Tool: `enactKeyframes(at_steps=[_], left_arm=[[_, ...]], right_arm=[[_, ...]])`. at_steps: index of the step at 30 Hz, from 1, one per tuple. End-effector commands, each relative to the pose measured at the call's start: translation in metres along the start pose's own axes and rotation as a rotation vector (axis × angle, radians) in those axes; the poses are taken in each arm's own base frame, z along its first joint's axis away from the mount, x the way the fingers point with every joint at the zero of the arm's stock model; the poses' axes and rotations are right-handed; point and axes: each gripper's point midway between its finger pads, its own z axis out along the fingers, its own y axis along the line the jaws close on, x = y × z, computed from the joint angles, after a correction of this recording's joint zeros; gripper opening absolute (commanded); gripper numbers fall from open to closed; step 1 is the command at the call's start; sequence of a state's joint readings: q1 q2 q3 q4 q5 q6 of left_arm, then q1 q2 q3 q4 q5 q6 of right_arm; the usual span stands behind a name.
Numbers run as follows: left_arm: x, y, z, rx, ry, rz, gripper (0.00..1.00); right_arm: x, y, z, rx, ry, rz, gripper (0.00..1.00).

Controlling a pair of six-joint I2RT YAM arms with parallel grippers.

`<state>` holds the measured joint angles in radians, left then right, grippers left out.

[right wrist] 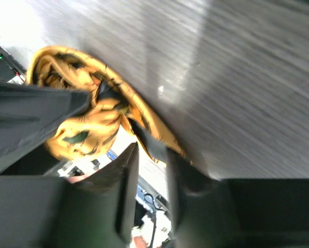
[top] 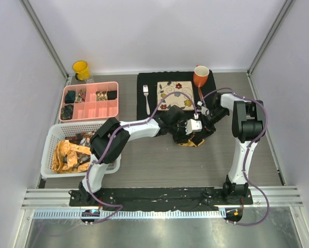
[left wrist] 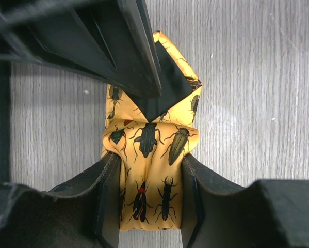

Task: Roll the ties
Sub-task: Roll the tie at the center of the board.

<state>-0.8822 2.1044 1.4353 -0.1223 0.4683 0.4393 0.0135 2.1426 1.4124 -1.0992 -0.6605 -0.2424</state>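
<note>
A mustard-yellow tie printed with dark beetles is bunched into a short fold on the grey table. My left gripper is shut on its lower part, one finger on each side. In the top view the tie peeks out under both grippers at the table's middle, the left gripper and the right gripper meeting over it. In the right wrist view the tie hangs as a lump, and its dark-lined tail runs down to my right gripper, whose jaws stand a little apart. More ties lie in a white basket.
A pink compartment tray holding small rolled items stands behind the basket. A yellow cup is at the back left. A black mat carries a fork, a flowered square plate and an orange mug.
</note>
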Motion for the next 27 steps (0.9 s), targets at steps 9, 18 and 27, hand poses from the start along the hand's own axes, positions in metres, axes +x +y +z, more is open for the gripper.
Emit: enactKeyframes(at_steps=[9,18,27], left_arm=[[0.067,-0.013,-0.003,0.031,0.232,-0.097,0.42],[0.065,-0.014,-0.003,0.027,0.223,-0.093,0.45],[0.053,-0.01,-0.005,0.025,0.143,-0.103,0.58]], right_arm=[[-0.002,0.076,-0.033,-0.3,-0.193,-0.053,0.49],[-0.013,0.064,0.006,-0.19,-0.182,-0.037,0.48],[-0.003,0.014,0.024,-0.054,-0.121,-0.015,0.01]])
